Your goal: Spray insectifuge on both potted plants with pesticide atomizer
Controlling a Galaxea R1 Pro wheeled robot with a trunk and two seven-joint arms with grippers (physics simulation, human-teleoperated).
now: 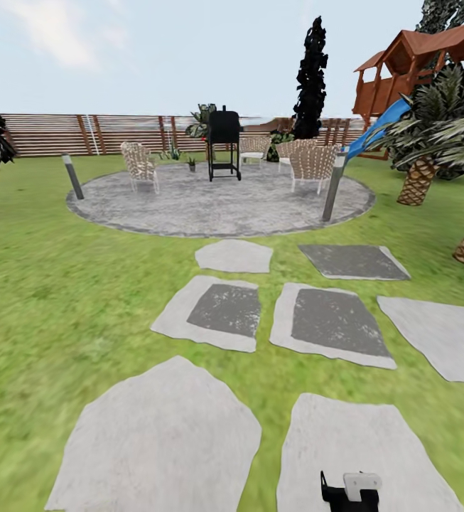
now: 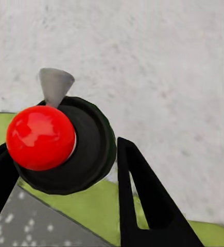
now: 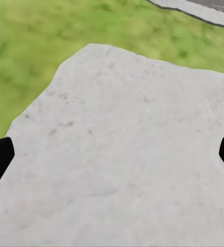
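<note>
Honestly, we can barely make out one potted plant, tiny beside the black grill on the round patio, across lawn and stepping stones. Our left end effector grips the atomizer, red-capped, dark-bodied, grey nozzle. The right end effector is spread wide over pale stone.

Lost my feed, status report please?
Left gripper shut on atomizer. Right gripper open, over stepping stone. Patio ahead, path open.
</note>
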